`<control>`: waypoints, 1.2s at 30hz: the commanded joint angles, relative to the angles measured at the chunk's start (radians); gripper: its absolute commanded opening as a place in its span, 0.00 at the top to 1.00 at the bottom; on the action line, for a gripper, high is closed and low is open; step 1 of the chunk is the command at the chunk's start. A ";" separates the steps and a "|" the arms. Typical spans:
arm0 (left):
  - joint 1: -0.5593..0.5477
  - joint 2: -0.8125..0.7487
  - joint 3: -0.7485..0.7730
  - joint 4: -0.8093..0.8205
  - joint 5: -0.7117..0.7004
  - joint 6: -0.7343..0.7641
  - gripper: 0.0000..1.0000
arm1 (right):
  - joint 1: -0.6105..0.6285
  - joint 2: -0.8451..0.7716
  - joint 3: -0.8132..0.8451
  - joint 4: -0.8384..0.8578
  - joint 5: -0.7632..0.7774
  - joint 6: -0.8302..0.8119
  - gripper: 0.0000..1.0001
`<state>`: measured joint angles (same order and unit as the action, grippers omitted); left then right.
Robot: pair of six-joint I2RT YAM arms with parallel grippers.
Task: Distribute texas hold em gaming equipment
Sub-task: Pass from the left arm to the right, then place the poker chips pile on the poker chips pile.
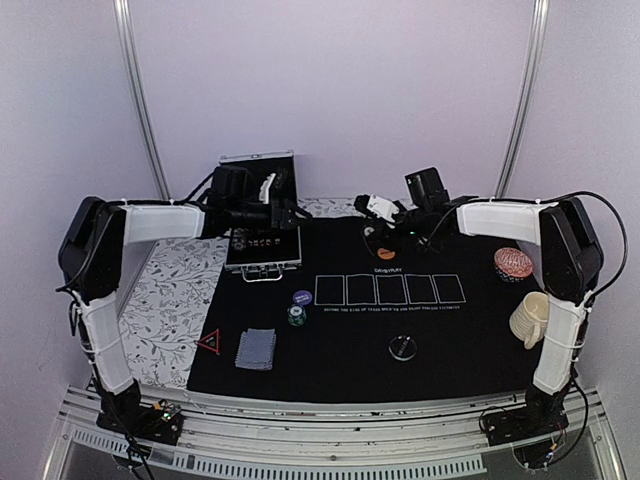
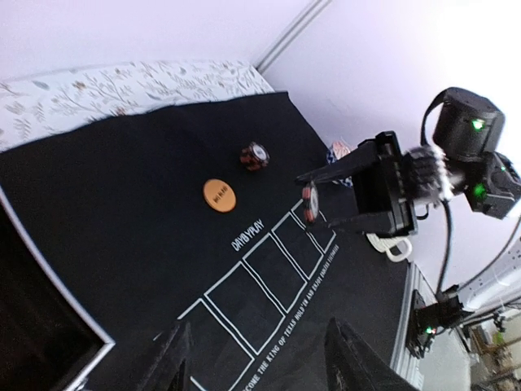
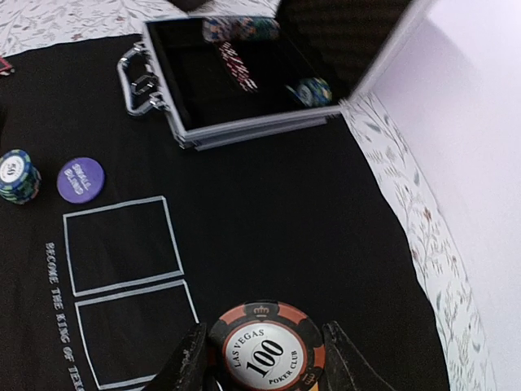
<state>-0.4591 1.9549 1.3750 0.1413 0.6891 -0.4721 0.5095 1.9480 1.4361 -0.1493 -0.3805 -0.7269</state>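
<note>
My right gripper [image 3: 264, 362] is shut on a red-black "100" poker chip [image 3: 267, 350], held above the black mat [image 3: 269, 204]; the left wrist view shows that chip [image 2: 310, 201] edge-on between the right gripper's fingers. A second red-black chip [image 2: 254, 155] and an orange disc [image 2: 219, 195] lie on the mat. My left gripper [image 2: 260, 366] is open and empty, hovering by the open case [image 1: 262, 250]. A purple disc [image 1: 302, 297], a green-blue chip stack [image 1: 296, 315], grey-blue cards [image 1: 256, 349], a red triangle [image 1: 210, 342] and a clear disc [image 1: 403, 348] lie on the mat's near part.
The open metal case [image 3: 244, 81] holds more chips [image 3: 241, 28]. A red-white patterned round object [image 1: 513, 264] and a cream cup [image 1: 530, 320] sit at the mat's right edge. A floral cloth [image 1: 170, 300] lies left of the mat.
</note>
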 commanded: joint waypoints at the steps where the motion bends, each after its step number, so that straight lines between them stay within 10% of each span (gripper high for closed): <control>1: 0.051 -0.155 -0.073 -0.020 -0.080 0.103 0.43 | -0.145 0.020 0.124 -0.179 0.008 0.117 0.88; 36: 0.066 -0.265 -0.129 -0.198 -0.183 0.305 0.42 | -0.290 0.293 0.346 -0.389 0.234 0.322 0.82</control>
<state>-0.3969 1.7008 1.2499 -0.0437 0.5068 -0.1852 0.2268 2.2230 1.7481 -0.5243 -0.1619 -0.4046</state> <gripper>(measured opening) 0.578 0.400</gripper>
